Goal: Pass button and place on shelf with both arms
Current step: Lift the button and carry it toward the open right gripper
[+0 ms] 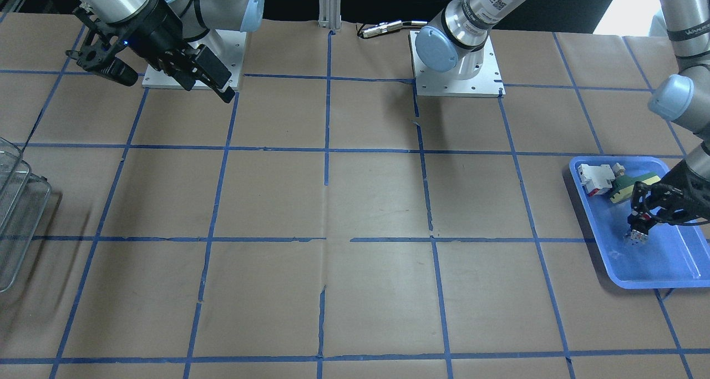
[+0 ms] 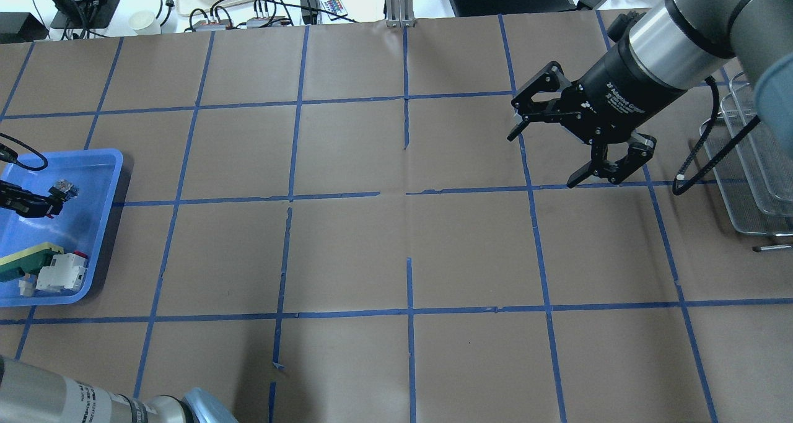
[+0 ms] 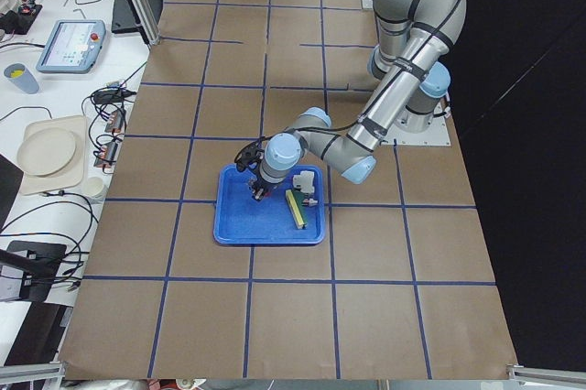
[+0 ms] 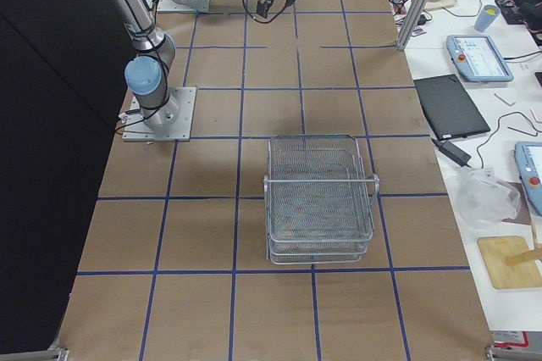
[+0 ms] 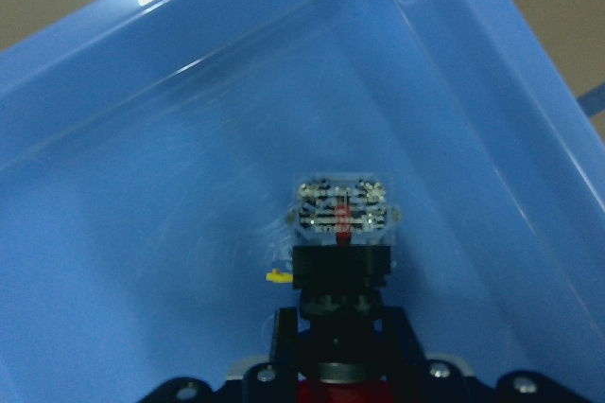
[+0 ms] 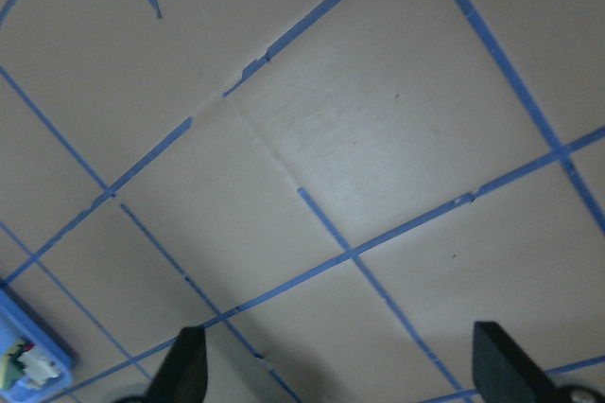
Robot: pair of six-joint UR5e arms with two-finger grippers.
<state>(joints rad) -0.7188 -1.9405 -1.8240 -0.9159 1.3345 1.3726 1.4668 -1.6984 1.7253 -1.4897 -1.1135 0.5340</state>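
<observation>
- Left tool (image 1: 640,223), over the blue tray (image 2: 93,237), is clamped on the button (image 5: 340,209).
- Button's long axis follows the tool: red cap in the grip, clear block pointing at the tray's floor.
- Right tool (image 2: 542,160), jaws spread and empty, is well apart from the tray.
- Shelf (image 4: 320,200) stands farthest from the tray.

My left gripper (image 5: 340,275) hides most of the red cap of the button (image 5: 340,206) at the bottom of its wrist view. The shelf (image 1: 16,223) is cut by the front view's left edge, and my right gripper (image 6: 345,375) by its own view's bottom.
</observation>
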